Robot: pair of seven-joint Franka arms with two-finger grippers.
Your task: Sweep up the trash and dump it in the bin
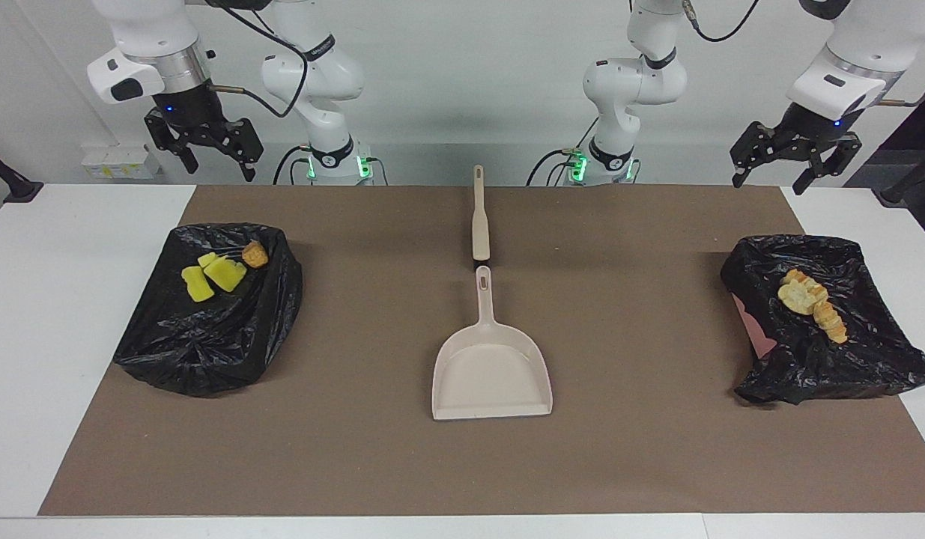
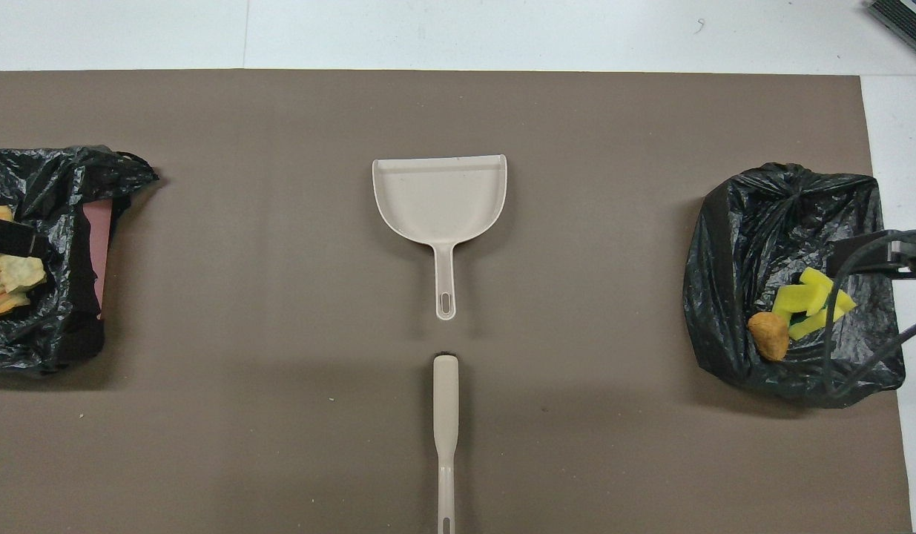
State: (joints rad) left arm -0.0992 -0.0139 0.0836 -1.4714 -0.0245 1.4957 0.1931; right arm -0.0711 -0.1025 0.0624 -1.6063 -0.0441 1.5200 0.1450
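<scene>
Three yellow sponge pieces (image 1: 215,275) and an orange-brown lump (image 1: 255,255) lie in a black-bag-lined bin (image 1: 200,352) at the right arm's end; they also show in the overhead view, the yellow pieces (image 2: 799,300) and the lump (image 2: 769,335). Pale beige crumbly pieces (image 1: 803,293) lie in a second bagged bin (image 1: 844,367) at the left arm's end. My right gripper (image 1: 217,166) is open and empty, raised near the table's robot-side edge by its bin. My left gripper (image 1: 769,180) is open and empty, raised likewise by its bin.
A beige dustpan (image 1: 492,367) lies empty mid-table on the brown mat (image 1: 619,449), handle toward the robots. A beige brush (image 1: 480,217) lies in line with it, nearer to the robots. Pink bin wall (image 1: 762,329) shows where the bag has slipped.
</scene>
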